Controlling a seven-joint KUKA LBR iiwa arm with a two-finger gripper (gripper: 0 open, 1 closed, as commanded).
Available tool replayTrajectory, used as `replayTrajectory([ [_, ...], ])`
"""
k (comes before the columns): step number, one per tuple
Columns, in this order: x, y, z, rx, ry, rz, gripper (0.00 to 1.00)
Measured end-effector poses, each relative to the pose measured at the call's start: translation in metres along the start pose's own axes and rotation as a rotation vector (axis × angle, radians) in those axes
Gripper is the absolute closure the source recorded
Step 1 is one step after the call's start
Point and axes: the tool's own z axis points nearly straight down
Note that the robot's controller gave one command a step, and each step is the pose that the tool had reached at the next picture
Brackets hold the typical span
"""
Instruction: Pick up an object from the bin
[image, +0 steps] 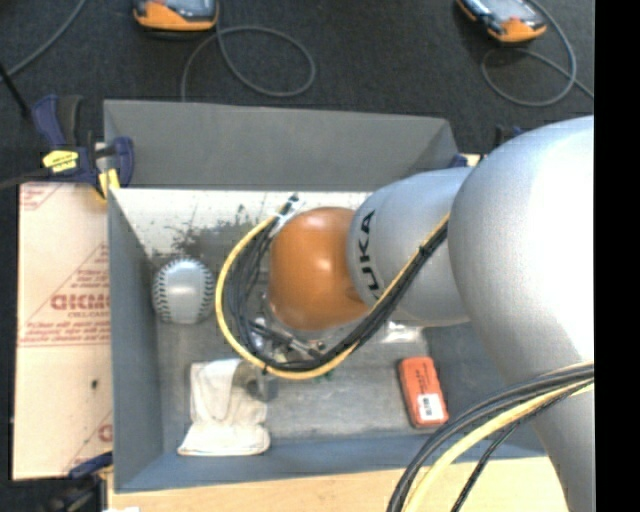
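Note:
My gripper (262, 385) reaches down in the middle of the bin, its tip at the right edge of a crumpled white cloth (225, 408) that lies by the bin's front left. The orange cover and cables hide most of it. A white baseball (183, 291) rests to the left, apart from the gripper, near the left wall. An orange rectangular block with a white label (421, 392) lies flat on the right side of the bin floor.
The arm comes in from the right and covers the bin's right and back middle. Bare floor shows between the cloth and the orange block.

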Motion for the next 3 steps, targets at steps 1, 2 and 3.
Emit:
replayTrajectory([
  [1, 0.0, 0.0, 0.0, 0.0, 0.0, 0.001, 1.0],
  [2, -0.003, 0.002, -0.039, 0.001, 0.006, -0.013, 1.0],
  [3, 0.003, 0.013, -0.099, 0.0, -0.002, -0.027, 1.0],
])
